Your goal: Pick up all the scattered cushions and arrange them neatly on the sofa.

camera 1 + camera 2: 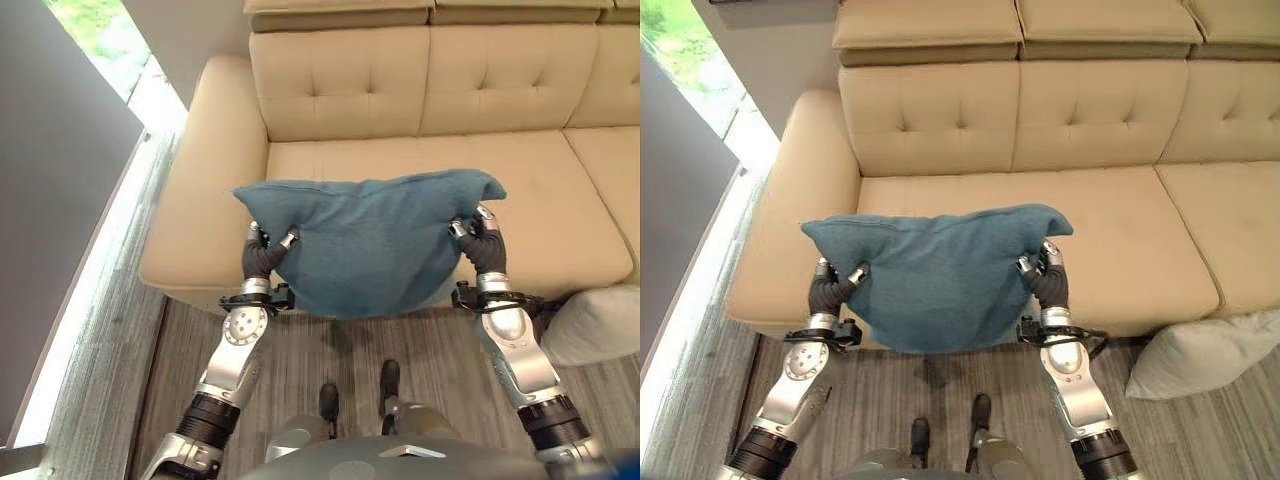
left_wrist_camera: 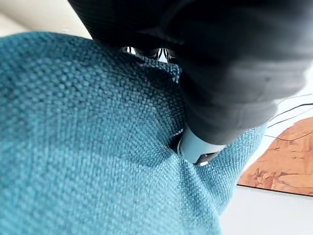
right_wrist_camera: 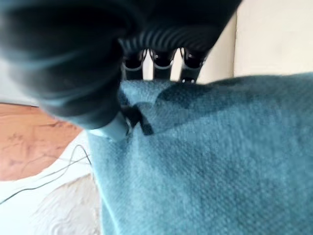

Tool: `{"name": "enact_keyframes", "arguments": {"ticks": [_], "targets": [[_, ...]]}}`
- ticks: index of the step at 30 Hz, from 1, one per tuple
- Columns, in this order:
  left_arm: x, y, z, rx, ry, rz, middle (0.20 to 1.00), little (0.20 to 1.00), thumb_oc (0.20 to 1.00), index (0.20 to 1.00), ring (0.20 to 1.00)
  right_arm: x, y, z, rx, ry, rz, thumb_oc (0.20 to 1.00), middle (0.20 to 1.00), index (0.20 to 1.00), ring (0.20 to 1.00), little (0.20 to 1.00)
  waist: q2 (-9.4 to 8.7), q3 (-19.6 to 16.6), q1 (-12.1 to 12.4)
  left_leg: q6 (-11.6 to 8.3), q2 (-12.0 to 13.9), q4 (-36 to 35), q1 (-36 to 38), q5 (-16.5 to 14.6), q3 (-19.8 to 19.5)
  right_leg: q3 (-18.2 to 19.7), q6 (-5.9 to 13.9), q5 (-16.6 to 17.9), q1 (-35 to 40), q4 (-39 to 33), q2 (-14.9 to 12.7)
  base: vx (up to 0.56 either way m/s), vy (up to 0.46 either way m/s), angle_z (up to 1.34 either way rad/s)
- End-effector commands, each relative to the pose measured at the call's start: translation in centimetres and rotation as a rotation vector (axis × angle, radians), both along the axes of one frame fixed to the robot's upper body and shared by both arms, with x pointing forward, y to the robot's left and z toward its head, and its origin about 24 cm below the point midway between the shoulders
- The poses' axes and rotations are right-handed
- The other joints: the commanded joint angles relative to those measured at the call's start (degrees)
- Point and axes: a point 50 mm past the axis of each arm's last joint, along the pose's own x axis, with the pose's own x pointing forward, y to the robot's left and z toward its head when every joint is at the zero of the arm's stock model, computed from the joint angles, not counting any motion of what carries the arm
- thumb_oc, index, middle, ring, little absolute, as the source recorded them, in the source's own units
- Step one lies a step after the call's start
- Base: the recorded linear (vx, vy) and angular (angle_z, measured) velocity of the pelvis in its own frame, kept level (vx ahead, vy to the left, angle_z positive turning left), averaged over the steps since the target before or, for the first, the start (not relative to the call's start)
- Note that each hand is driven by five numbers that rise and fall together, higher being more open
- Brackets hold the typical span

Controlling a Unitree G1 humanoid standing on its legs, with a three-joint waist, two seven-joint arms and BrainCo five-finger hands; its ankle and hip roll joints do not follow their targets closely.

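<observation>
We see the teal cushion (image 1: 370, 240) held up in the air in front of the beige sofa (image 1: 560, 190), over the front edge of the seat at the sofa's left end. Its long axis runs side to side, level from one hand to the other, with its broad face turned toward us and its lower edge sagging down toward the grey wood floor (image 1: 330, 350). The two upper corners stick out past the hands.

The left hand (image 1: 265, 255) has its fingers curled round the cushion's left edge just under the corner; in its wrist view we see the thumb (image 2: 195, 147) pressed into the fabric, pinching it. The right hand (image 1: 483, 243) grips the right edge the same way, fingers closed on the cloth and the thumb (image 3: 115, 128) dug into a fold.

A white cushion (image 1: 1200, 355) lies on the floor by the sofa's front, to the right of the right arm.
</observation>
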Motion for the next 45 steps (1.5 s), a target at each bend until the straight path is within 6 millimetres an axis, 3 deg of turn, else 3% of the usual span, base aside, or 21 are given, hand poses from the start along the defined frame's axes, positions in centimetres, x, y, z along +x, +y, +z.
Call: {"name": "enact_keyframes", "arguments": {"ticks": [1,3,8,9,10,12,15,19,24,26,33,36,42,45], "targets": [[1.1,-2.1,5.3,0.001,-0.284,-0.134,0.2,0.2,0.2,0.2,0.2,0.3,2.4,4.6,0.038,-0.256,0.115,0.2,0.2,0.2,0.2,0.2,-1.61,-2.83,-0.52,-1.21,-0.06,6.71,-2.31,-6.69,-0.42,2.06,5.58,-3.72,1.09,1.42,-2.21,0.08,-0.063,0.27],[1.3,-2.2,5.4,-0.014,-0.286,-0.135,0.2,0.2,0.2,0.2,0.2,0.3,2.1,4.5,0.039,-0.249,0.109,0.2,0.2,0.2,0.2,0.2,-1.96,-2.28,-0.54,-1.63,0.69,9.95,-6.13,-6.37,0.16,1.43,5.15,-4.78,1.94,0.96,-2.5,0.1,-0.021,0.16],[1.3,-2.2,5.1,0.004,-0.264,-0.143,0.2,0.2,0.2,0.2,0.2,0.4,1.6,4.5,0.046,-0.251,0.082,0.2,0.2,0.2,0.2,0.2,-1.79,-3.0,0.26,-1.52,0.43,2.42,-10.91,-0.45,1.35,1.25,5.13,-6.9,2.61,0.81,-1.44,0.19,0.084,0.23],[1.2,-2.1,5.2,0.003,-0.269,-0.146,0.2,0.2,0.2,0.2,0.2,0.4,1.5,4.5,0.057,-0.251,0.073,0.2,0.2,0.2,0.2,0.2,-1.55,-2.67,1.03,-1.98,-0.13,2.72,-13.59,0.75,1.49,1.6,4.75,-8.65,3.49,1.51,-1.17,0.24,0.182,-0.06],[1.1,-2.1,5.1,0.0,-0.266,-0.144,0.2,0.2,0.2,0.2,0.2,0.3,1.6,4.5,0.053,-0.248,0.079,0.2,0.2,0.2,0.2,0.2,-1.36,-3.04,1.4,-1.53,0.0,1.27,-12.4,0.63,1.21,2.03,4.75,-9.27,3.7,2.07,-0.97,0.33,0.271,-0.14],[0.9,-1.7,5.0,0.027,-0.263,-0.148,0.2,0.2,0.2,0.2,0.2,0.2,2.2,4.3,0.057,-0.245,0.102,0.2,0.2,0.2,0.2,0.2,-1.41,-3.54,1.64,-0.27,-0.51,-0.08,-9.15,0.52,1.39,2.4,5.68,-10.54,4.28,7.42,-3.04,0.35,0.344,-0.48],[0.9,-0.9,5.6,0.061,-0.289,-0.134,0.2,0.2,0.2,0.2,0.2,0.5,3.4,4.8,0.087,-0.262,0.155,0.2,0.2,0.2,0.2,0.2,-0.5,-1.74,1.84,1.69,0.15,0.8,-6.47,-1.35,3.27,3.13,7.32,-9.65,-0.96,19.52,-5.51,0.16,0.25,-0.4],[0.8,-1.0,5.4,0.06,-0.281,-0.138,0.2,0.2,0.2,0.2,0.2,0.6,3.7,5.0,0.089,-0.264,0.182,0.2,0.2,0.2,0.2,0.2,-0.63,-3.02,1.26,2.03,-0.4,-1.1,-2.84,-2.78,3.64,3.24,6.51,-7.74,-2.62,12.94,-4.38,0.19,0.06,-0.02],[0.9,-1.0,5.5,0.05,-0.289,-0.131,0.2,0.2,0.2,0.2,0.2,0.6,3.6,5.0,0.089,-0.259,0.183,0.2,0.2,0.2,0.2,0.2,-0.92,-2.46,0.2,1.86,-1.03,-1.87,0.17,-4.29,2.42,3.69,7.55,-4.13,-5.69,6.53,-3.14,0.16,-0.072,0.03],[0.7,-1.4,5.1,0.034,-0.279,-0.139,0.2,0.2,0.2,0.2,0.2,0.5,3.1,4.6,0.073,-0.251,0.159,0.2,0.2,0.2,0.2,0.2,-1.52,-3.55,0.15,0.57,-0.5,-1.86,1.25,-5.06,1.95,3.35,7.03,-3.09,-2.09,2.79,-2.75,0.22,-0.238,0.12],[0.6,-1.6,4.9,-0.007,-0.265,-0.141,0.2,0.2,0.2,0.2,0.2,0.1,1.6,3.9,0.038,-0.215,0.115,0.2,0.2,0.2,0.2,0.2,-1.12,-3.62,-0.51,-1.55,1.3,2.38,-1.39,-5.02,0.9,0.59,5.94,-5.08,1.97,0.39,-2.4,0.11,-0.14,0.41],[0.7,-1.9,4.7,-0.003,-0.256,-0.146,0.2,0.2,0.2,0.2,0.2,0.2,1.2,3.6,0.025,-0.201,0.086,0.2,0.2,0.2,0.2,0.2,-0.87,-3.66,-0.62,-1.25,0.81,0.75,-4.13,-3.28,1.75,0.36,5.96,-5.42,1.97,0.39,-2.4,0.03,0.019,0.2],[1.0,-2.2,4.6,0.019,-0.243,-0.15,0.2,0.2,0.2,0.2,0.2,0.3,1.3,3.0,0.002,-0.177,0.065,0.2,0.2,0.2,0.2,0.2,0.53,-5.38,-0.9,-0.95,1.09,-7.01,2.13,-1.68,2.84,1.87,6.47,-5.98,2.89,0.39,-1.74,0.11,0.07,-0.18],[1.2,-2.0,5.3,0.019,-0.274,-0.132,0.2,0.2,0.2,0.2,0.2,0.7,1.6,3.2,-0.006,-0.184,0.07,0.2,0.2,0.2,0.2,0.2,0.42,-4.61,-0.18,-0.39,0.77,-6.68,2.08,-2.04,2.51,3.02,7.0,-5.29,2.2,0.39,-1.74,-0.02,0.102,-0.39]]}}
